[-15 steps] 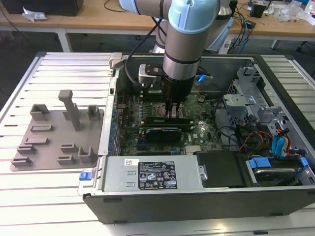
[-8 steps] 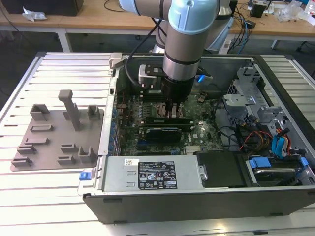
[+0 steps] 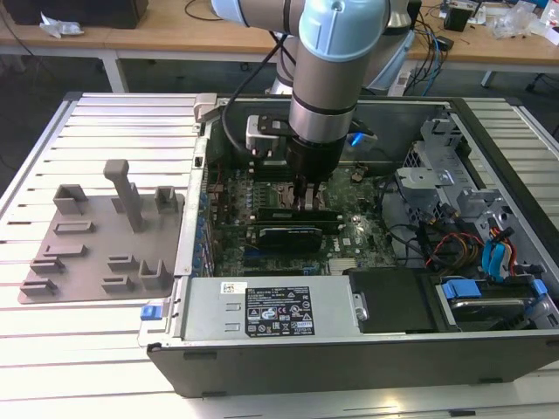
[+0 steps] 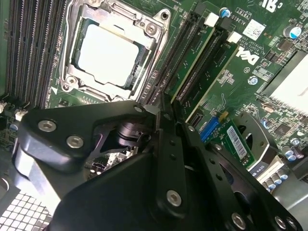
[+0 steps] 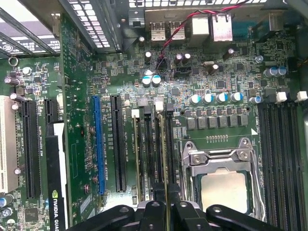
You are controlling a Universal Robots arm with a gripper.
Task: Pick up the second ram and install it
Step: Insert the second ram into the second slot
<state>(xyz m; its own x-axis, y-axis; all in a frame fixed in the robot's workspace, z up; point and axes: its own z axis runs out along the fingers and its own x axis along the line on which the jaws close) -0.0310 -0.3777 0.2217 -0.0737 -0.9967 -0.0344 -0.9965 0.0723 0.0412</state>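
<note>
Workbenches (image 3: 131, 35) behind; slatted table (image 3: 105, 122) bears open computer case (image 3: 349, 349).

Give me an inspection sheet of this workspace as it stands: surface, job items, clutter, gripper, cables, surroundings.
Surface: slatted metal table carrying an open computer case.
Job's things: the second ram stands on edge at a motherboard slot beside the CPU socket.
Clutter: grey tray with pegs, at the exterior view's left of the case.
Gripper: the gripper is low over the motherboard, apparently shut on the second ram.
Cables: red, orange and blue leads inside the case.
Surroundings: wooden benches behind.
</note>
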